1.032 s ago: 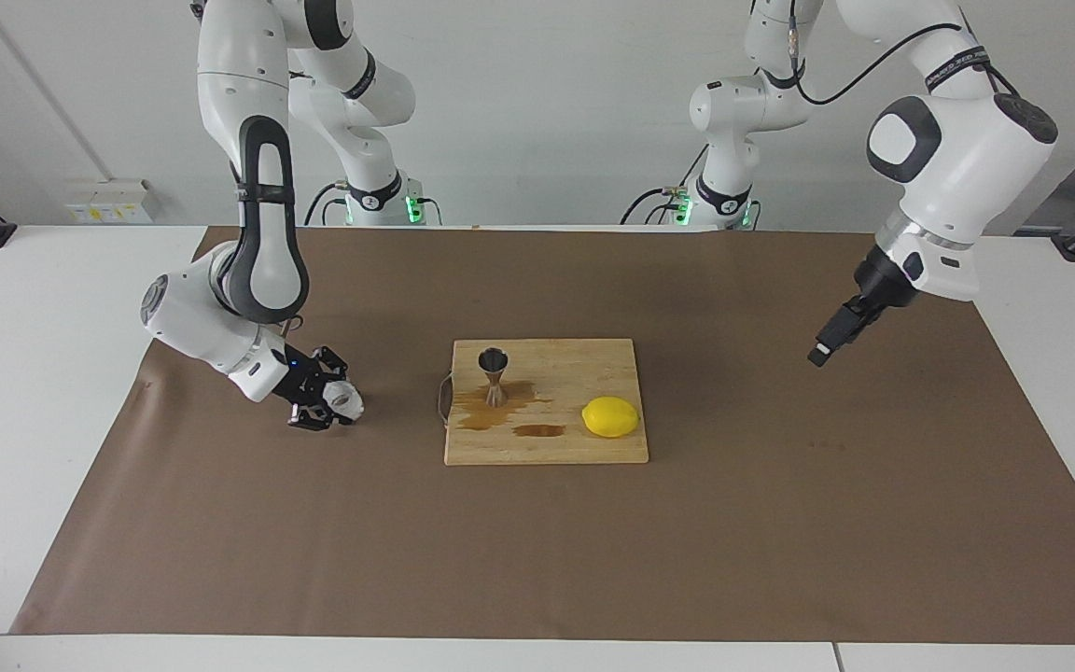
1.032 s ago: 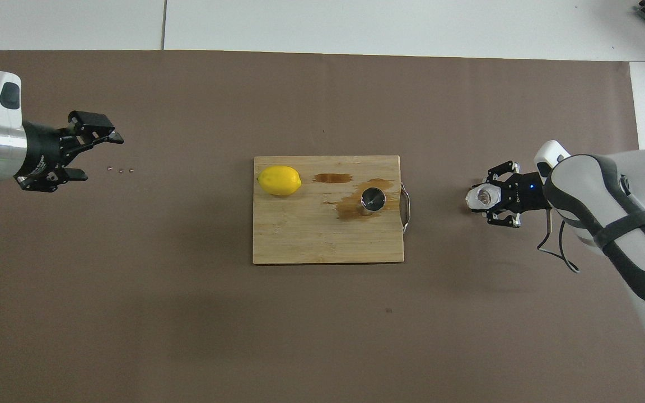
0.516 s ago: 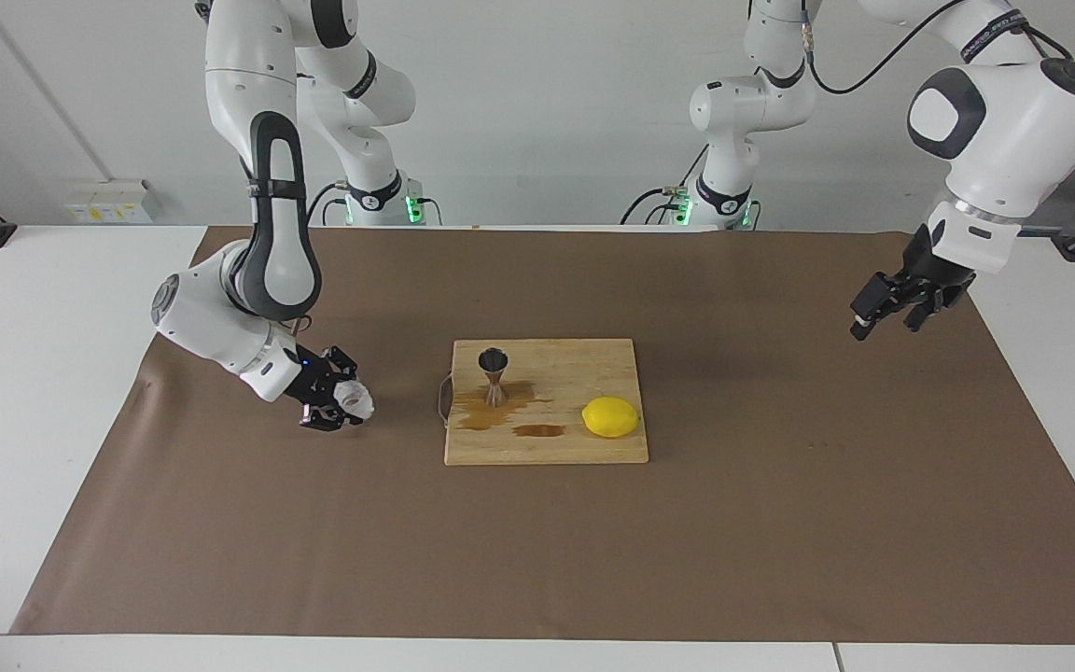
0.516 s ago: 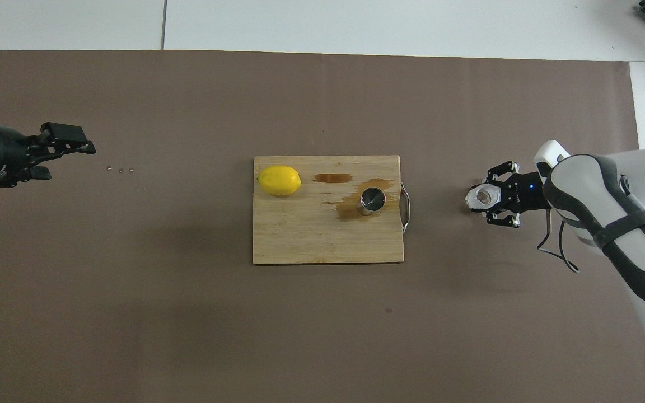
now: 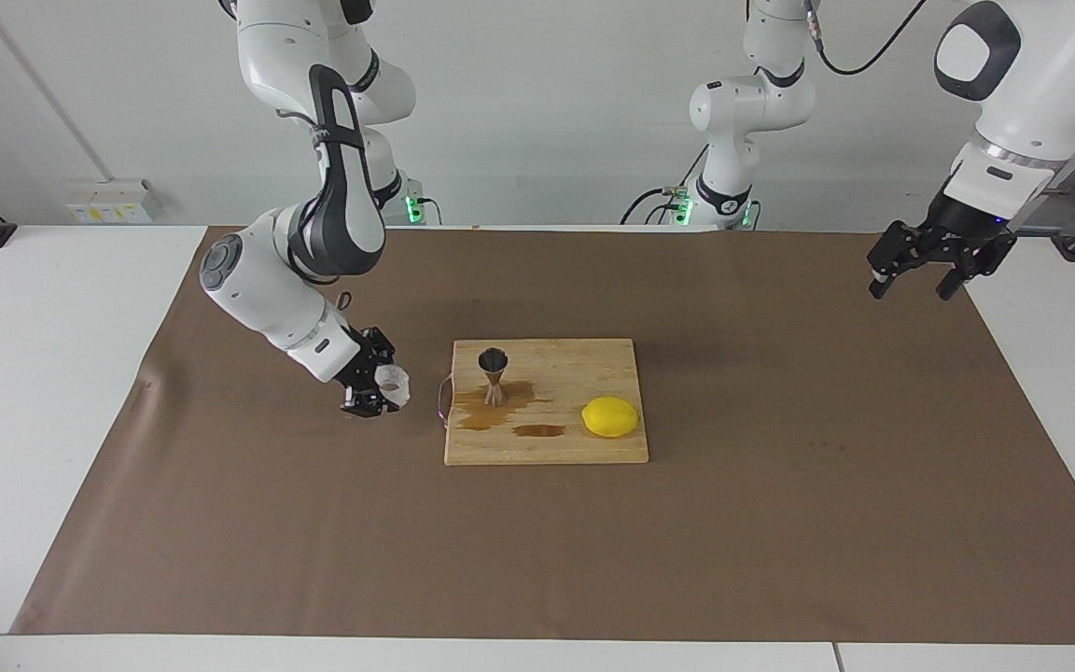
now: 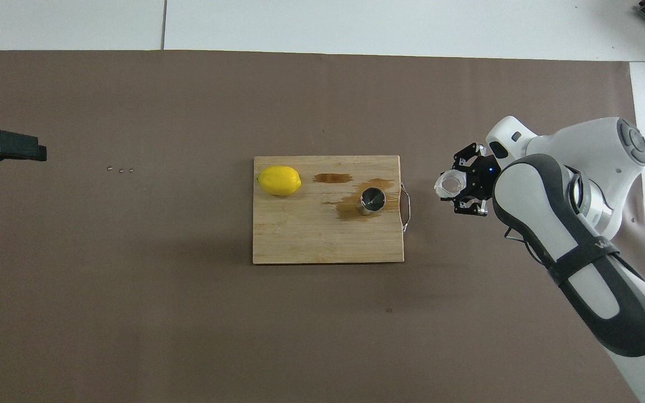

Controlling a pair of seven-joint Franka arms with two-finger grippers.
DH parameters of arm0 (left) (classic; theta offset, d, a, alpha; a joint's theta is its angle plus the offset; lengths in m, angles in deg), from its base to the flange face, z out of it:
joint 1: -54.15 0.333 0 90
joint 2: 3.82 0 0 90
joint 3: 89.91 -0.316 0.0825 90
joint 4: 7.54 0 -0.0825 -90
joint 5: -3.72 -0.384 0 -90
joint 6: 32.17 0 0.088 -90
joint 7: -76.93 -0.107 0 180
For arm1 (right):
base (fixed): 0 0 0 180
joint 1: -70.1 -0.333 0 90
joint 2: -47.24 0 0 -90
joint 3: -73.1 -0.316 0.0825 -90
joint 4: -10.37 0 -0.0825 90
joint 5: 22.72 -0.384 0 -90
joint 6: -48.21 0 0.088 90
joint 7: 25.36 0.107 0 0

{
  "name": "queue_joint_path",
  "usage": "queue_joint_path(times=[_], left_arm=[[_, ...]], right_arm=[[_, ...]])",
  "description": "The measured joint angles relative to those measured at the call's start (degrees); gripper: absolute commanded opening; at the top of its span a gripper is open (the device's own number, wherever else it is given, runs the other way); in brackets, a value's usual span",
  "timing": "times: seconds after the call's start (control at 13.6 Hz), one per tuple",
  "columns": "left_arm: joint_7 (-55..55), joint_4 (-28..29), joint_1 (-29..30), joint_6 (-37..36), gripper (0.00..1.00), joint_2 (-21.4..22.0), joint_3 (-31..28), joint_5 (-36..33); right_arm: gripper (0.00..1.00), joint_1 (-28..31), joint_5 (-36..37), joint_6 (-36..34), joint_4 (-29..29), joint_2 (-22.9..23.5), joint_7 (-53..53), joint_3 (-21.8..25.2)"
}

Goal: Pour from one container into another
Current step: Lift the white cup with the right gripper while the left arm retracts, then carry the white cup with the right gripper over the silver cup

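i am holding the clear tumbler (image 5: pixel 395 381) in my right gripper (image 5: pixel 379 390), fingers clamped on its sides, hanging over the brown mat (image 5: pixel 220 523) just beside the handle end of the wooden board (image 5: pixel 547 448). the tumbler is roughly upright, its mouth facing up. the steel jigger (image 5: pixel 494 375) is standing upright on the board, wet brown stains (image 5: pixel 491 415) spreading around its foot (a smaller streak lying nearer the lemon (image 5: pixel 610 416)). my left gripper (image 5: pixel 911 275) is moving up and away, raised over the mat's edge at the left arm's end of the table, its fingers spread apart and gripping nothing.
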Motion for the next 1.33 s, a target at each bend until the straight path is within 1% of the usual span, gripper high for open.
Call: queue_joint_path(times=[0.29, 0.44, 0.66, 0.81, 0.96, 1.18, 1.25, 1.33], left_arm=[[-1.98, -0.04, -0.4, -3.53, 1.0, 3.02, 0.08, -0.01], [-1.98, 0.09, -1.32, -3.79, 1.0, 3.24, 0.14, -0.01], [-1.98, 0.48, -2.28, -4.68, 1.0, 3.24, 0.17, -0.01], [-1.26, 0.47, -2.28, -5.17, 1.0, 3.3, 0.08, -0.01], [0.67, 0.43, -2.28, -5.78, 1.0, 3.42, 0.12, -0.23], [0.91, 0.38, -2.71, -6.78, 1.0, 3.51, 1.02, -5.49], [0.91, 0.37, -2.93, -6.96, 1.0, 3.57, 1.25, -6.06], [0.86, 0.39, -2.97, -7.32, 1.0, 3.72, 1.37, -6.15]], right_arm=[[0.37, -3.03, 4.71, 0.0, 1.83, -0.67, 6.25, -0.04], [0.37, -3.87, 7.85, 0.0, 2.58, -0.92, 8.79, -0.06], [0.35, -5.11, 10.35, 0.0, 3.2, -1.43, 10.87, -0.06], [0.35, -7.43, 13.98, 0.0, 3.76, -1.68, 15.13, -0.11], [0.35, -9.08, 15.65, 0.0, 4.35, -1.73, 17.34, -0.12], [0.35, -9.85, 18.57, 0.0, 4.66, -2.16, 17.73, -0.12], [0.33, -9.85, 19.06, 0.0, 4.66, -2.36, 17.78, -0.12], [0.33, -9.87, 19.65, -0.01, 4.67, -2.48, 17.97, -0.12]])
